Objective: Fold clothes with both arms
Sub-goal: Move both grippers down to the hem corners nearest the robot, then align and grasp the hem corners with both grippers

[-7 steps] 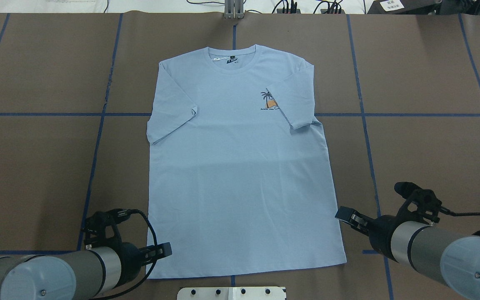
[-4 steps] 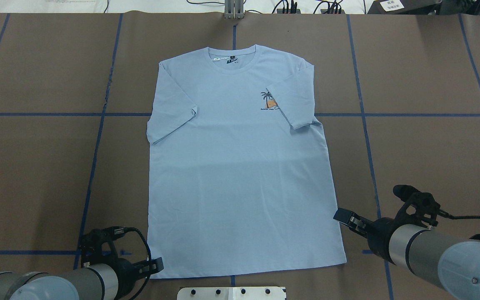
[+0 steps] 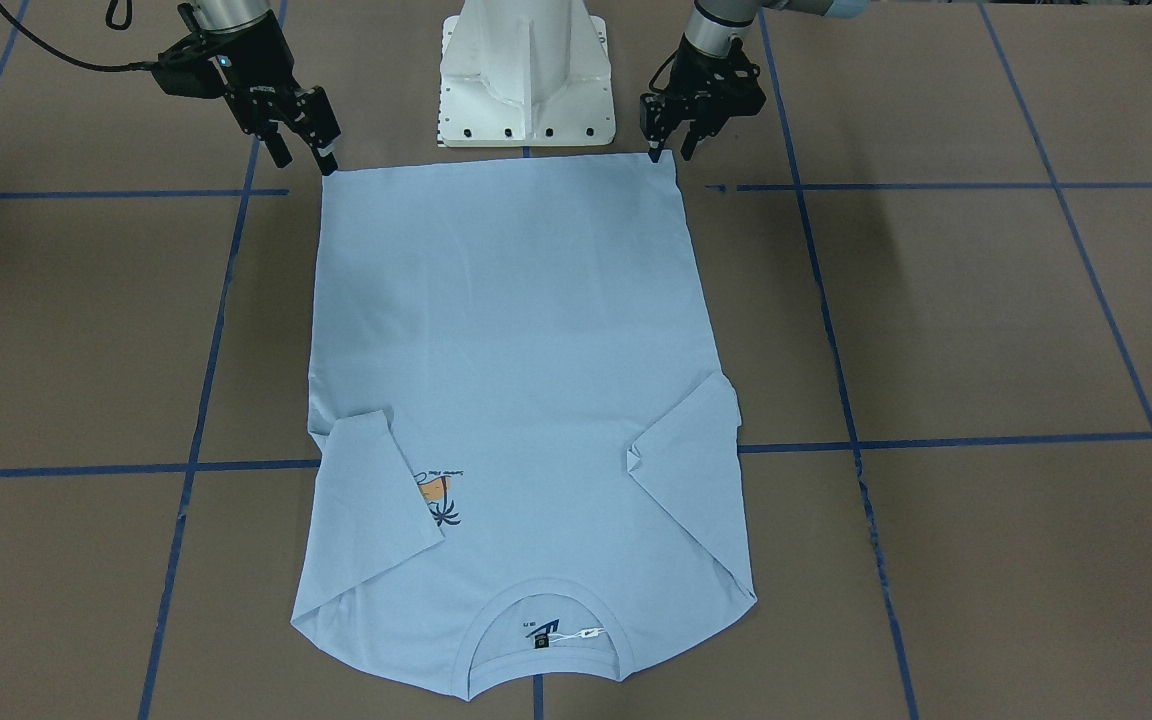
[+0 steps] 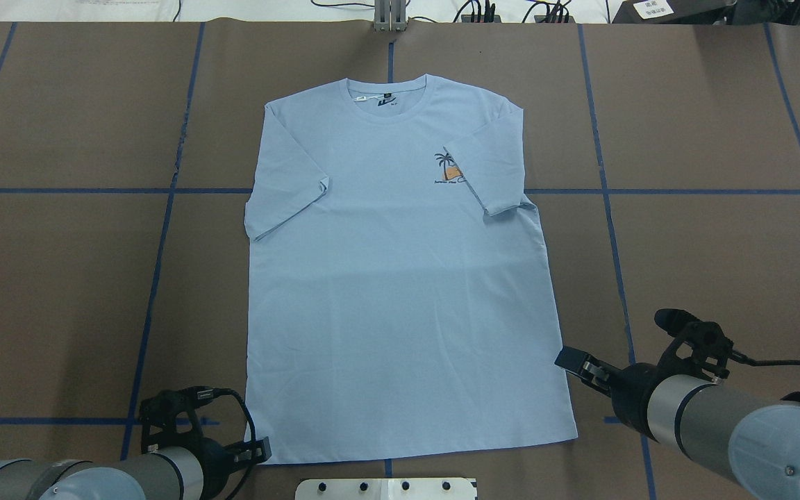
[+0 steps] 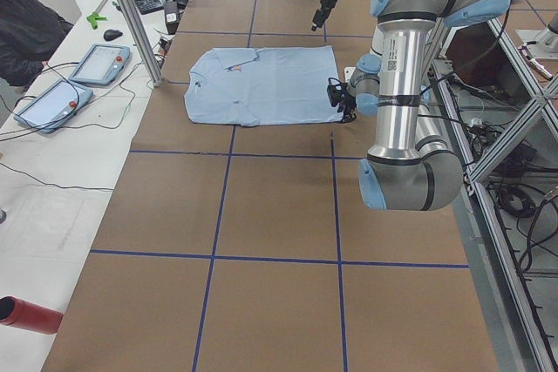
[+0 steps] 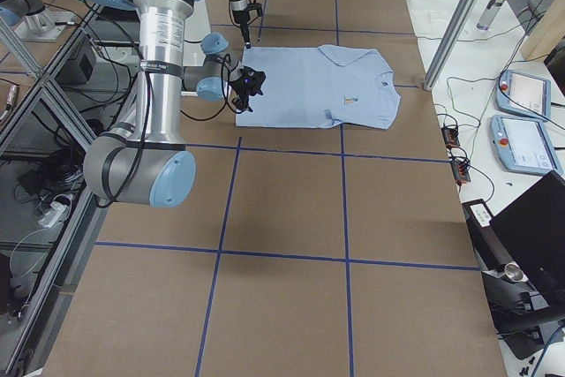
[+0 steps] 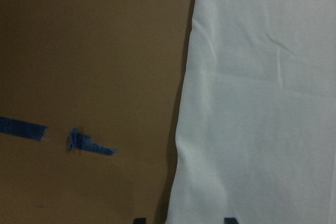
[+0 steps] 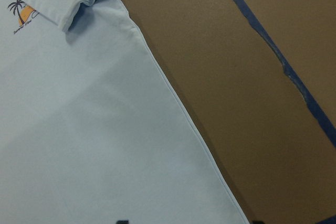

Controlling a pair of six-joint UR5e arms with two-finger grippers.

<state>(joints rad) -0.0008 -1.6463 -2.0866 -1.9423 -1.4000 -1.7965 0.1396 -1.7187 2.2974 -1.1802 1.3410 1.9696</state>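
A light blue T-shirt (image 4: pixel 400 292) lies flat and face up in the middle of the brown worktop (image 4: pixel 60 292). Its collar (image 4: pixel 386 117) points toward the far edge, and its hem (image 4: pixel 407 450) lies along the robot's edge, just in front of the white pedestal (image 3: pixel 526 70). Both sleeves (image 4: pixel 287 187) are turned in over the body, and one partly hides the chest print (image 4: pixel 450 168).

The left gripper (image 3: pixel 671 152) sits at the hem corner on the robot's left, released, its jaws spread either side of the shirt's edge. The right gripper (image 3: pixel 304 160) is at the opposite hem corner, also released and hovering above the side edge. Neither grasps any cloth, and it is not possible to tell whether the left gripper's tips touch it.

The likely next step is to pinch both corners and carry the hem toward the collar — and several things could spoil that.
- **Closing too high:** the jaws may catch only the top layer, so the shirt opens like a bag.
- **Closing off the edge:** a tip could push the fabric into a ridge or miss it, leaving one corner behind and the fold skewed.
- **Uneven start:** from overhead the right gripper seems a little farther up the side than the left, which may make the fold uneven.
- **Lifting quickly:** the loose sleeves could flip back out.
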